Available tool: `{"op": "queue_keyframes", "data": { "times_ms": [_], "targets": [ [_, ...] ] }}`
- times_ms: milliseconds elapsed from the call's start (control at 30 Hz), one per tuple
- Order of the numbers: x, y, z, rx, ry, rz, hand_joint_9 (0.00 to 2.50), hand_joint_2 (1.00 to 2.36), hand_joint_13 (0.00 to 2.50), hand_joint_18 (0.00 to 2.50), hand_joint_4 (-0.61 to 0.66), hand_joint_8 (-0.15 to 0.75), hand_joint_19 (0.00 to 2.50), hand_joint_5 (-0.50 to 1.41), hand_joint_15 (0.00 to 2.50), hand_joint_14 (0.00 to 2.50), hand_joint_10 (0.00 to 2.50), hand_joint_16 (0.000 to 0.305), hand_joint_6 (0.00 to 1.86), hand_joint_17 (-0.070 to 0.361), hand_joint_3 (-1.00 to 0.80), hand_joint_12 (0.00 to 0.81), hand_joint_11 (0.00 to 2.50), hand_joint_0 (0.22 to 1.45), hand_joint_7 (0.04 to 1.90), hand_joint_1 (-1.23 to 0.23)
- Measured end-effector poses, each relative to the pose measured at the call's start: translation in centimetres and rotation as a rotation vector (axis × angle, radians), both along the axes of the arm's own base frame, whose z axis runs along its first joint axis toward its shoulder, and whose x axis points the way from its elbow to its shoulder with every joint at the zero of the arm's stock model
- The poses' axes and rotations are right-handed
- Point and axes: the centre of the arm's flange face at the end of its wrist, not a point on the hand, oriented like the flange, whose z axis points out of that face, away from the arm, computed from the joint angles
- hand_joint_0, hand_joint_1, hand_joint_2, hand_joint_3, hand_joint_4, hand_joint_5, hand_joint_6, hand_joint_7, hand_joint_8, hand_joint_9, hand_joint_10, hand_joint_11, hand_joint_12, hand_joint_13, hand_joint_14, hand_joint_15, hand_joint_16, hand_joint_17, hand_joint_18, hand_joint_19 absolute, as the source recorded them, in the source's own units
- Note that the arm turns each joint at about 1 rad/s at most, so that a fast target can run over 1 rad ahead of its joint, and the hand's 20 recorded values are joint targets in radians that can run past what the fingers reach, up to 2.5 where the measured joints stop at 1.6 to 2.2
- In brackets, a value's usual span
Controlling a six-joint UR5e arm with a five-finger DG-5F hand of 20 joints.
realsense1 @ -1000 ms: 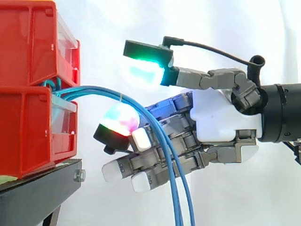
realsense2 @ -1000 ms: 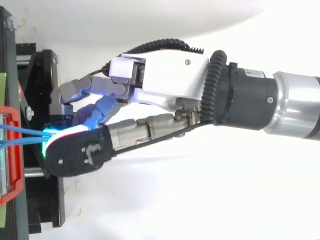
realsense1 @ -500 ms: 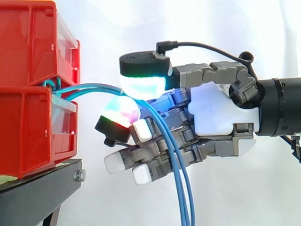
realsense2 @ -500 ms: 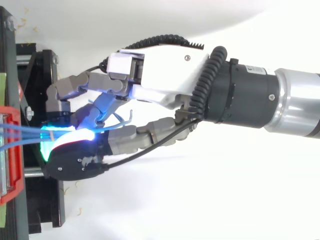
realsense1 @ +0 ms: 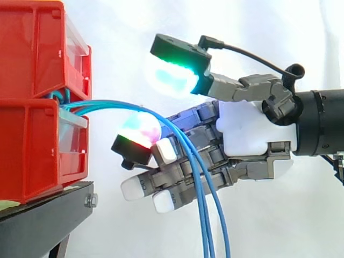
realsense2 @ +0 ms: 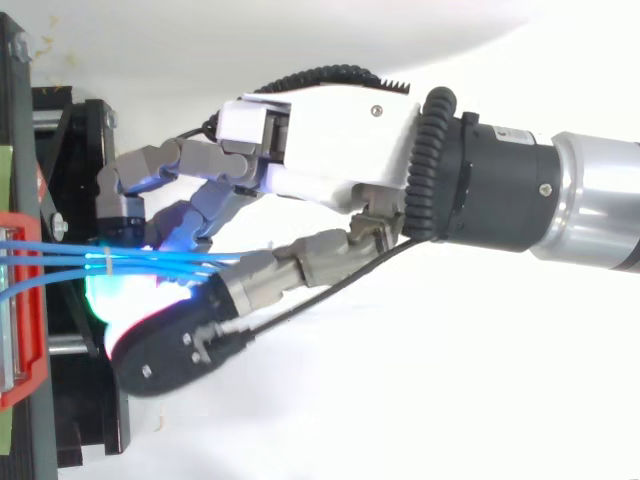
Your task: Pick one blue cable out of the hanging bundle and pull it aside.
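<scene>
three blue cables point(realsense2: 70, 258) leave two red bins point(realsense1: 27, 156); one hand point(realsense1: 252, 134) spread, clamping nothing.

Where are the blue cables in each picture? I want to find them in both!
Side view: the blue cables come out of the red bins at the left, arch right and hang down across the robot hand.
Top view: the blue cables run as thin lines from the left edge to the robot hand.
Shared landmark: the red bins, at the left in both.
</scene>
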Motion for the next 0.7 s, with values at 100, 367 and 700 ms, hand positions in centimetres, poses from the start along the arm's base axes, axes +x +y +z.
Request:
{"op": "queue_keyframes", "data": {
  "times_ms": [100,367,700],
  "targets": [
    [-0.1,-0.1,0.1,-0.003,0.010,-0.001,0.83,1.01,0.58,0.50,0.30,0.328,0.53,-0.14,0.38,0.01,0.01,0.054,0.88,0.121,-0.35,0.414,0.57,0.59,1.48,-0.40],
    [-0.1,-0.5,0.6,-0.011,0.020,-0.006,0.82,1.01,0.61,0.60,0.32,0.375,0.46,-0.16,0.35,0.01,0.01,0.065,0.90,0.146,0.11,0.473,0.64,0.59,1.56,-0.73],
    [0.0,-1.0,1.0,-0.021,0.019,-0.010,0.75,1.00,0.57,0.56,0.29,0.302,0.42,-0.16,0.35,0.01,0.01,0.053,0.92,0.119,-0.50,0.406,0.66,0.69,1.51,-0.88]
  ]
}}
